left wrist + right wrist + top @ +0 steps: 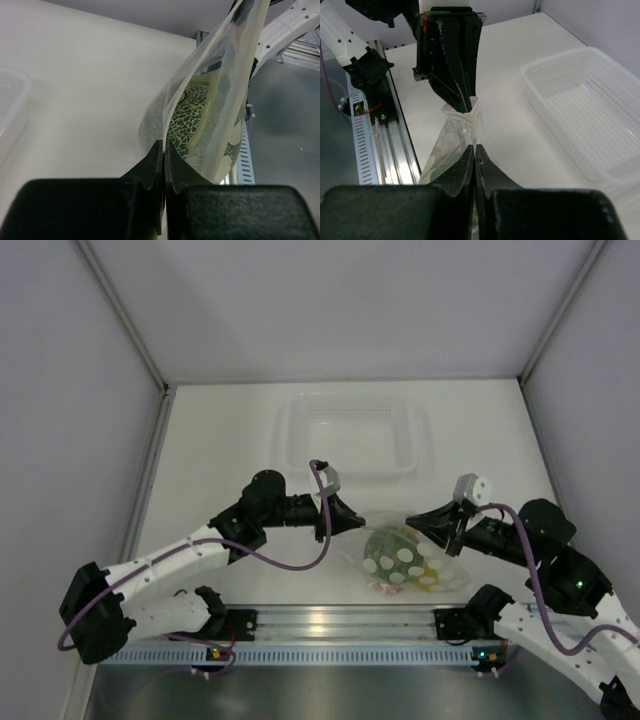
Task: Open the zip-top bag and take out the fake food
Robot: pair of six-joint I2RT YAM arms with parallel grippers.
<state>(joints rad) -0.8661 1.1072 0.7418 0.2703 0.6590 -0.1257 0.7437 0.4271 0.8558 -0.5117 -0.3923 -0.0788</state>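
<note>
The clear zip-top bag (400, 558) hangs between my two grippers just above the table's front. Inside it I see the mottled green melon (385, 548) and a yellow fruit (430, 572); the orange-red fruit is not clearly visible. My left gripper (350, 519) is shut on the bag's left top edge (167, 135). The melon (187, 117) shows through the plastic in the left wrist view. My right gripper (420, 524) is shut on the bag's right top edge (470, 135). The left gripper (465, 107) faces it across the bag.
A rigid clear rectangular tub (350, 435) stands behind the bag, also in the right wrist view (590, 110). A metal rail (330, 625) runs along the table's front edge. Grey walls close in the sides and the back.
</note>
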